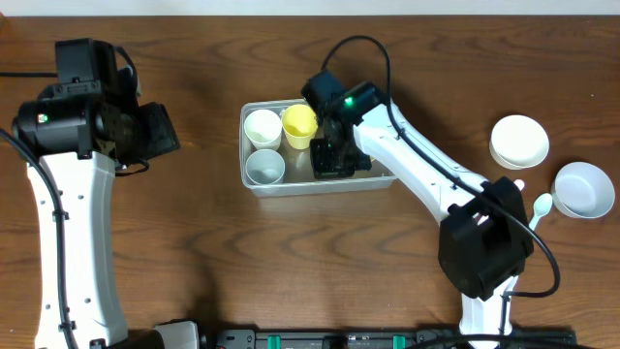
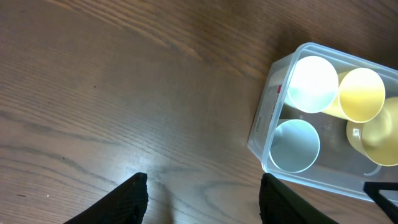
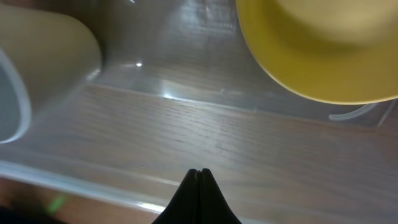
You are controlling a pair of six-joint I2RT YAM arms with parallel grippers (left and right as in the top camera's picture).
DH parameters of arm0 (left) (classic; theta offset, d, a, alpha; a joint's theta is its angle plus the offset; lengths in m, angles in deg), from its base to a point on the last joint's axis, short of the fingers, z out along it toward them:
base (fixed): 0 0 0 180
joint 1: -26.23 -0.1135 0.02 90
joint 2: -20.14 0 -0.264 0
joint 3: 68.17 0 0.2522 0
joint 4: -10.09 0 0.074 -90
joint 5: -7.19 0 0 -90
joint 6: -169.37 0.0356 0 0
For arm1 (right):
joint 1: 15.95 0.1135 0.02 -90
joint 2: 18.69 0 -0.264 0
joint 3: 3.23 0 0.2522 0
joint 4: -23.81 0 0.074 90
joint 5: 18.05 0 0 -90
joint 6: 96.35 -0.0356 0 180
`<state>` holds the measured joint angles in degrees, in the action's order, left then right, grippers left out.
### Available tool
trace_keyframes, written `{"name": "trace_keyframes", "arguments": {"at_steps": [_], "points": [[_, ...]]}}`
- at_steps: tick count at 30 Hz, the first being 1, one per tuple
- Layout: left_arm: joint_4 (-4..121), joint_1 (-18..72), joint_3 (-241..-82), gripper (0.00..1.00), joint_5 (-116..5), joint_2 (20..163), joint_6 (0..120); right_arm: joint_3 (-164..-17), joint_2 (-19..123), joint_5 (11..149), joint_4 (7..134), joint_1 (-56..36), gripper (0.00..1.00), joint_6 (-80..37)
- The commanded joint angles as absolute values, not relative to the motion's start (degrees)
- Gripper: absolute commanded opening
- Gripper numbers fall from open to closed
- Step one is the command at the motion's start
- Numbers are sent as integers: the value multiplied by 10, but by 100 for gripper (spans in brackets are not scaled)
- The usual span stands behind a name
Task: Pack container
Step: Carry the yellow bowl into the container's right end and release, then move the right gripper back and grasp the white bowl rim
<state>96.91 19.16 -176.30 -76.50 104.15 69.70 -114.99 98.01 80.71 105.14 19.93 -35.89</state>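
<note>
Right arm (image 1: 417, 160) reaches in from 4 o'clock, wrist tipped down, jaws pressed together inside the container (image 1: 310, 190) mid-counter (image 1: 194, 252). Left arm (image 1: 73, 213) hangs at its 9 o'clock, jaws spread. White cup (image 1: 263, 127), yellow cup (image 1: 299, 124) and blue cup (image 1: 264, 168) crowd that end. White bowl (image 1: 519, 141) and blue bowl (image 1: 583, 189) sit out at 3 o'clock.

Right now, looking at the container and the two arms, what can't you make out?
Overhead: the right end effector and its arm cover the right half of the container, so anything there is hidden.
Left wrist: a yellow item is cut off by the right edge; cup or bowl, cannot tell.
Overhead: the spoon has its handle end behind the right arm.
</note>
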Motion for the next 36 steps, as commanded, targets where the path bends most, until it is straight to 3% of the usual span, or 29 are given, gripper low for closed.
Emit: {"name": "trace_keyframes", "arguments": {"at_steps": [1, 27, 34, 36], "points": [[970, 189, -1761, 58, -759, 1043, 694, -1130, 976, 810, 1046, 203, 1, -372], [971, 189, -1761, 58, -759, 1043, 694, -1126, 976, 841, 1044, 228, 1, -351], [971, 189, -1761, 59, -759, 1043, 694, -1148, 946, 751, 1038, 189, 2, -329], [971, 189, -1761, 59, -759, 1043, 694, -1175, 920, 721, 1051, 169, 7, -309]]}}
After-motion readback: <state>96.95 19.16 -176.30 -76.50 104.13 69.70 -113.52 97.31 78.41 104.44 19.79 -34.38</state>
